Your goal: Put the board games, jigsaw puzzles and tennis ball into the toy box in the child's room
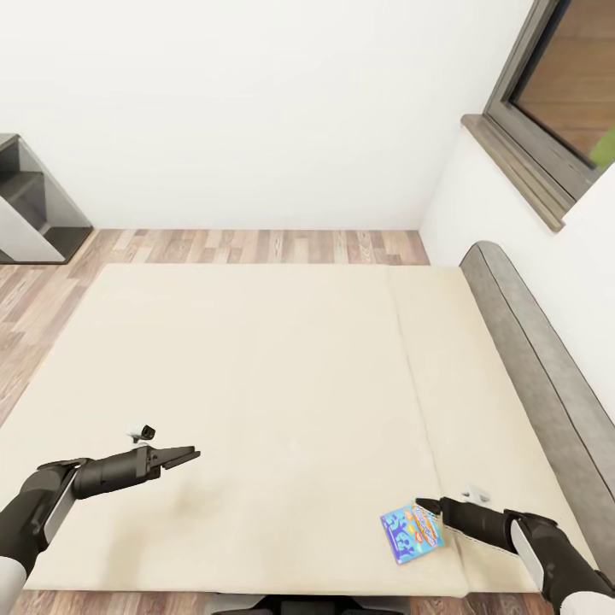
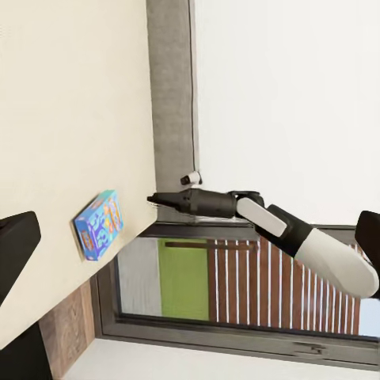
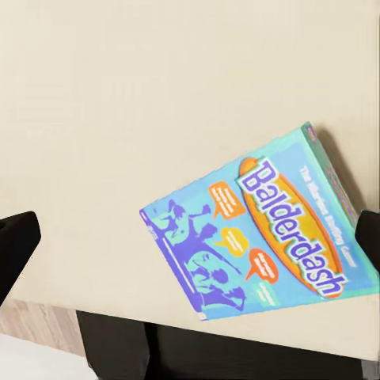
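One flat blue board game box with orange marks and the printed title Balderdash (image 1: pixel 412 531) lies on the large low bed with its plain cream mattress (image 1: pixel 256 376), at about five o'clock in the head view and close to the mattress's near edge, just left of the seam between its two sections. The right gripper (image 1: pixel 430 506) sits at the box's two o'clock corner, its black fingertips reaching or nearly reaching that corner; from the right wrist view the two dark fingers (image 3: pixel 17 241) stand wide apart, released, with the box lying between and below them, not yet grasped. The left gripper (image 1: pixel 184 456) hangs at about eight o'clock over bare mattress, well apart from the box; its fingers stand wide apart and hold nothing. A grey padded headboard (image 1: pixel 538 359) runs along the bed at three o'clock, under a dark-framed window (image 1: pixel 555 111). My judgement is that the risk lies in the pick: the box is thin and lies flat on soft bedding, so closing fingers could slide over its top or push it toward the near edge, from which it might drop to the wood-plank floor (image 1: pixel 256 246).
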Robot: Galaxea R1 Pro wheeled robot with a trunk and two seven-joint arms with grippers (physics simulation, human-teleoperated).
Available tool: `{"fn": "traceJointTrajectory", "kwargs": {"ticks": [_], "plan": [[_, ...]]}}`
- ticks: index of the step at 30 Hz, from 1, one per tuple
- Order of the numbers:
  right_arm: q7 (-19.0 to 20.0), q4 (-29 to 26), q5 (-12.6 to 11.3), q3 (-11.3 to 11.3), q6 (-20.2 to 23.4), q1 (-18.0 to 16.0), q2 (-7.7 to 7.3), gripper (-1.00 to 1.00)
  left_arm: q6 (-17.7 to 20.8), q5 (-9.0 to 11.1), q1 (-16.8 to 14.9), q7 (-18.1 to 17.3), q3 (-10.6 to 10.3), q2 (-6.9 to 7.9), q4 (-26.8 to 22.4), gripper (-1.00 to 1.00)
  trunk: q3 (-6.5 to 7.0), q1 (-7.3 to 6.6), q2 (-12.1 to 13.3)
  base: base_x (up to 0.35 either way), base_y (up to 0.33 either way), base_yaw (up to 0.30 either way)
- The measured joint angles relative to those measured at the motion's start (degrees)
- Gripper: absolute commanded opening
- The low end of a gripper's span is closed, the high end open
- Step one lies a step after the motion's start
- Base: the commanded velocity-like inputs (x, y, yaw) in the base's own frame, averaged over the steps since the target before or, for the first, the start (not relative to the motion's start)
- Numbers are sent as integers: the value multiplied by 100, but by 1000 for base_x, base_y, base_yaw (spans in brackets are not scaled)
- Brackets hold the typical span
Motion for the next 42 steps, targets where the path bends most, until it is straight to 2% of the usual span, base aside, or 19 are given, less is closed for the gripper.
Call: {"fn": "traceJointTrajectory", "kwargs": {"ticks": [5,10,14,34,42], "plan": [[-335,18,25,19,251,-402,7,100,-2,0,0,0,0,-7,1,100,0,0,0,0,0,0],[-630,21,36,31,707,-679,6,100,0,0,0,0,0,-11,-2,100,0,0,0,0,0,0],[-747,22,44,34,915,-833,3,100,-2,0,0,0,0,-12,-1,100,0,0,0,0,0,0],[-789,41,60,92,1000,-917,-6,100,2,0,0,0,0,-15,-3,100,-2,0,0,0,0,0],[-783,48,59,97,991,-913,-1,100,-3,7,0,0,0,-3,-6,100,-44,0,0,0,0,0]]}}
